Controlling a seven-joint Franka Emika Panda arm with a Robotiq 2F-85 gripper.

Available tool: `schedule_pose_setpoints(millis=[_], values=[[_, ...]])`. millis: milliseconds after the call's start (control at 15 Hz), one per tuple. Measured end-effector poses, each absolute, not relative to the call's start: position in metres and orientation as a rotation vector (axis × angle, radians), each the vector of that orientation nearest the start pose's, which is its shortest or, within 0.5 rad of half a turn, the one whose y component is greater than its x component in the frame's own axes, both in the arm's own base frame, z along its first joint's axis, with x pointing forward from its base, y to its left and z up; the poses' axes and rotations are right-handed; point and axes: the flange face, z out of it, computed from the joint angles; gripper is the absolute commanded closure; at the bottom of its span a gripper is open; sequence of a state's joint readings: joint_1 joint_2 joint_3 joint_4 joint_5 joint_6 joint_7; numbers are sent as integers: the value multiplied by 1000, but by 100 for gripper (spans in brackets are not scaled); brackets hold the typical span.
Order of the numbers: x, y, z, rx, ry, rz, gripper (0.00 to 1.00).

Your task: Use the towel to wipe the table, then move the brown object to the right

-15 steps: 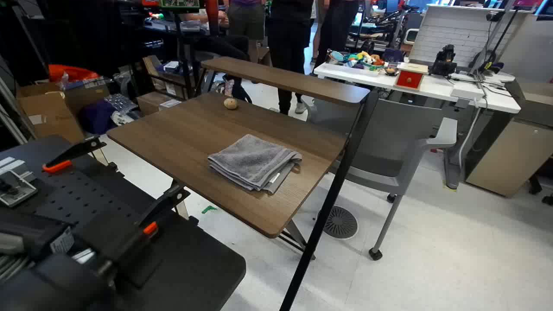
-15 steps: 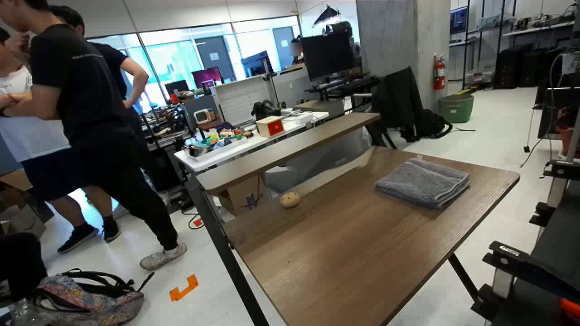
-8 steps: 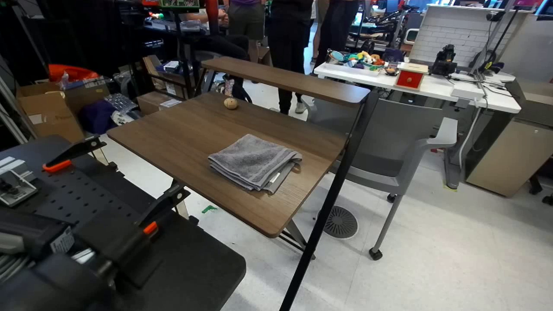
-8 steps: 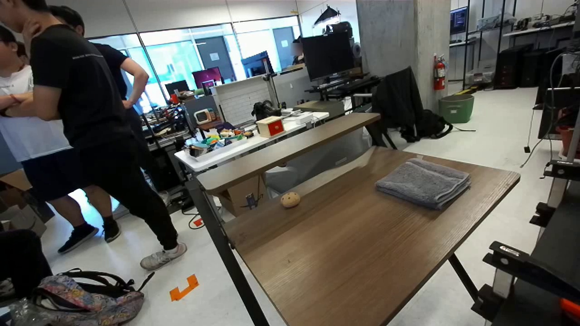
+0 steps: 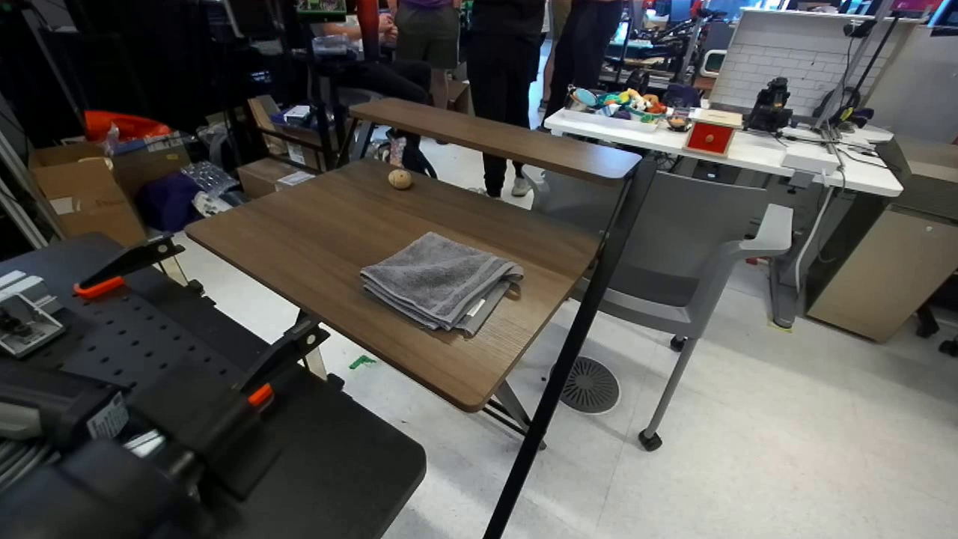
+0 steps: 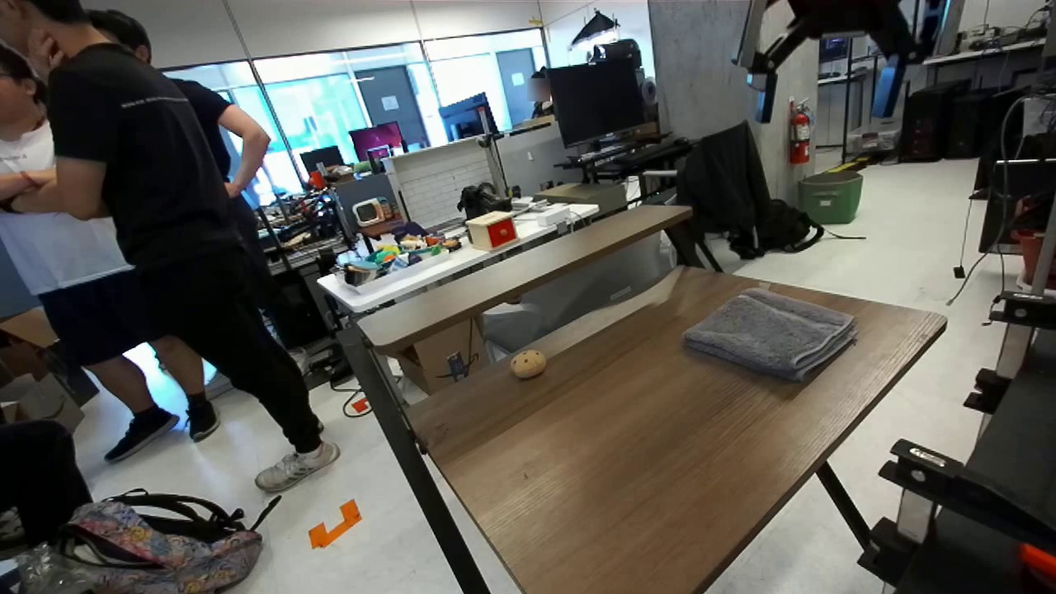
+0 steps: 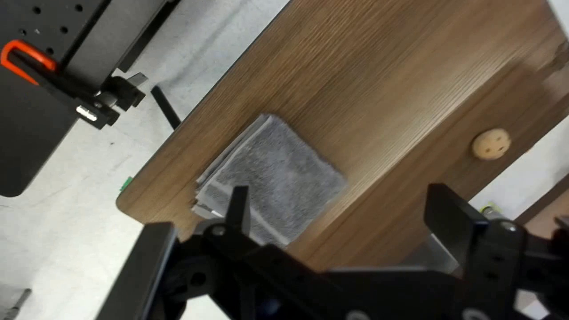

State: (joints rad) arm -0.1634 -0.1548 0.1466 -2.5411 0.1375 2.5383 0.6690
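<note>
Pincer (image 6: 825,92) at top of an exterior view, high above the brown worktop (image 6: 643,462); its two fingers (image 6: 766,99) spread well apart. Wide gap between them in the wrist view too.

Towel (image 7: 284,173): grey, folded in layers, lying flat near one end of the worktop, a paler band across it. In the wrist view the pincer hides a small part of it.

Brown ball (image 7: 491,144): small, roundish, dotted with dark spots. Sits on the worktop toward the opposite end, near the long edge that runs along the raised shelf (image 5: 494,140). Towel and ball well apart in both exterior views.

Along the worktop's other long side: black bench (image 5: 337,457), orange-handled clamps (image 5: 288,352) on its edge. Grey chair (image 5: 681,239) beyond the shelf side. White desk (image 5: 763,156) farther back, carrying a red-fronted box (image 5: 709,138).
</note>
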Motion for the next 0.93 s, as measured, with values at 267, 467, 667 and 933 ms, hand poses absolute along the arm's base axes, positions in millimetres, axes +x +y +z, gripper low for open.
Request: schedule_pose_setpoints(millis=[267,467,667,933], values=[[490,-45,315,-2732,1408,-78,0],[495,-41,315,-2724,1426,-69,0],[496,-43,313,-2713,1446,-81,0],[510,-73,294,-2657,1610,-164,0]])
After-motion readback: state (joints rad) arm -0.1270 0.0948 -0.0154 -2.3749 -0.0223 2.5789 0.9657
